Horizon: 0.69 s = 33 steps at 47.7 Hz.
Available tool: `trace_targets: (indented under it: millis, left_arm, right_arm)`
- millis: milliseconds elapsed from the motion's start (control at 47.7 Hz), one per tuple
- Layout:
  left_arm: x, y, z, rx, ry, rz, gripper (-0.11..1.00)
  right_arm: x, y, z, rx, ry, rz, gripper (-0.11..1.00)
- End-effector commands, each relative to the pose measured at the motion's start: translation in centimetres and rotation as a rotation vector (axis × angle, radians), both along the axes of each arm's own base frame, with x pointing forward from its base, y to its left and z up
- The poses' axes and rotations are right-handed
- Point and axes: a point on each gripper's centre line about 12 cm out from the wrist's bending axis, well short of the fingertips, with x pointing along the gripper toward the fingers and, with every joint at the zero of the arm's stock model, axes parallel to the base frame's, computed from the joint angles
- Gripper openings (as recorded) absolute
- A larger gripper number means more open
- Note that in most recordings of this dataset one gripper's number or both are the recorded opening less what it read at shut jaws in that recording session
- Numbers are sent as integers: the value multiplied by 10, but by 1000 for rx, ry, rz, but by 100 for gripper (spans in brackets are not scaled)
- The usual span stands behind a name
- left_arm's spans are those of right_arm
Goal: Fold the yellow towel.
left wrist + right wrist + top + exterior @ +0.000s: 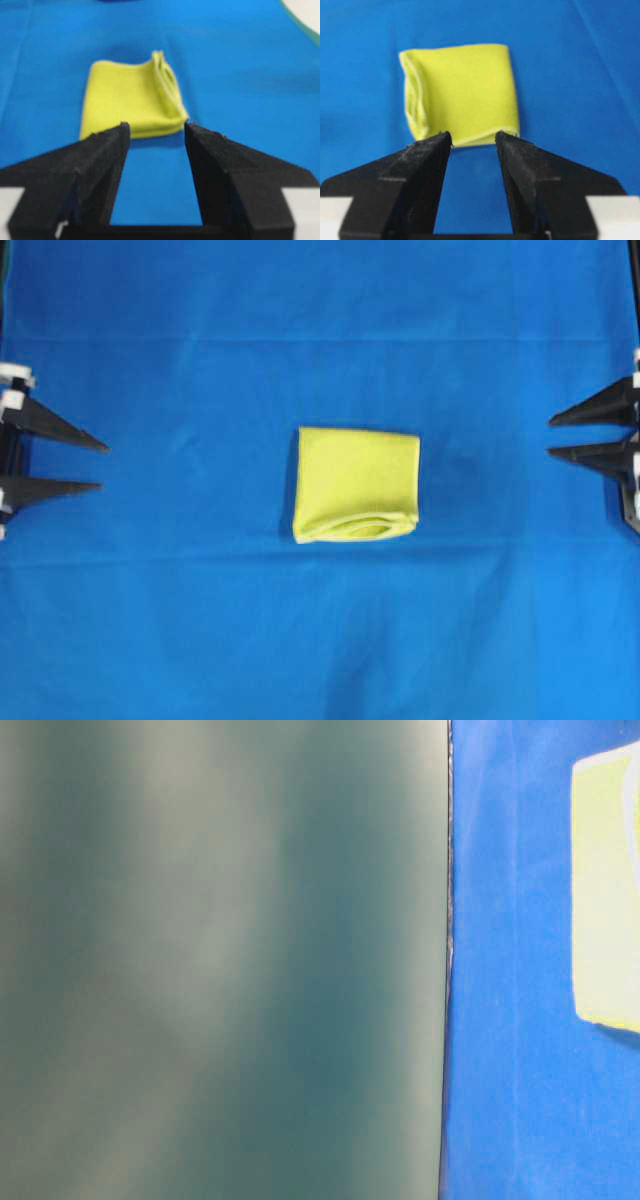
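Observation:
The yellow towel [356, 484] lies folded into a small thick square in the middle of the blue table cover, its layered open edges along the near side. It also shows in the left wrist view as the towel [131, 99], in the right wrist view as the towel [462, 93], and at the right edge of the table-level view as the towel [606, 890]. My left gripper [103, 467] stands open at the far left, well clear of the towel, nothing between its fingers. My right gripper [550, 437] stands open at the far right, equally apart. Left gripper [155, 126] and right gripper [473, 134] both point at the towel.
A blue cloth [200, 620] covers the whole table, with faint crease lines. A blurred grey-green surface [220, 960] fills the left of the table-level view.

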Motion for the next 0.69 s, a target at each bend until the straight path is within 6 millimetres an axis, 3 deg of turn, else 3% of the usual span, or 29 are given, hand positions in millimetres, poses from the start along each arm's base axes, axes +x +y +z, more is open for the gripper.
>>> trace_targets:
  millis: [0,293,671]
  left_arm:
    - [-6,4,2,-4,-14,21,46]
    - [-11,11,-14,-13,44,63,46]
    - [-11,12,-17,-14,47,69,46]
  right_arm:
    - [-3,-3,-1,-3,-30,-12,49]
    - [-8,-10,-20,2,-35,-51,48]
    - [-7,-10,-21,9,-37,-51,48]
